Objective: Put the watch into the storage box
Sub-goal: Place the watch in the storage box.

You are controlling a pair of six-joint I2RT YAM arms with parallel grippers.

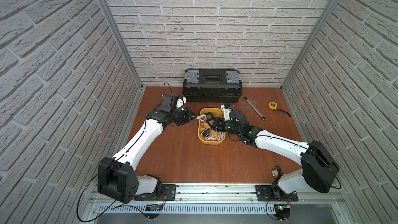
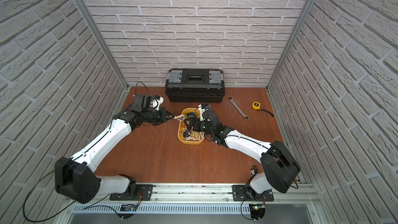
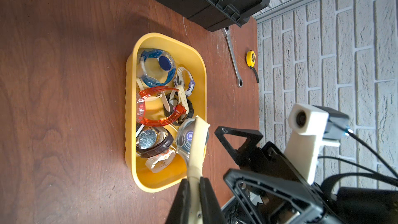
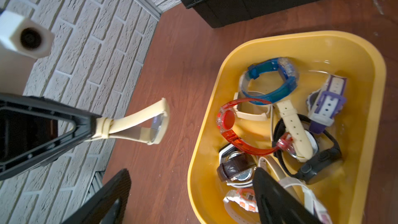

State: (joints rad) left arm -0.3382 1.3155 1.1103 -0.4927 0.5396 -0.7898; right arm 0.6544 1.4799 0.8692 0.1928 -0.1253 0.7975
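Carrying step, near its end: left gripper [image 3: 193, 183] is pinching the cream watch [image 3: 197, 138] by its doubled-up strap, jaws pressed together on it, watch head sticking out ahead of the fingertips. Watch hangs in the air, clear of the table [image 1: 183, 158], right at the storage box [image 1: 199, 131] rim on the left arm's side. Right wrist view puts it just outside that rim, both top views put it about over the rim, so not yet inside. Right gripper [image 1: 210, 123] hovers above the middle of the storage box, jaws spread wide, holding nothing, well above the other watches [image 3: 155, 113] already heaped in the box (red, blue, black, white, brown). Toolbox [image 1: 212, 85] sits shut beyond the far end of the storage box. Wrench [image 1: 254, 108] and tape measure [image 1: 272, 105] lie well apart from the box on the right arm's side, not involved

Judgement: placing is what's left, with or without a handover first. Grip is on floppy strap only, so the head may swing or catch the rim. Right gripper crowds the space above the box, so either it backs off or it takes the watch, can't tell which is meant
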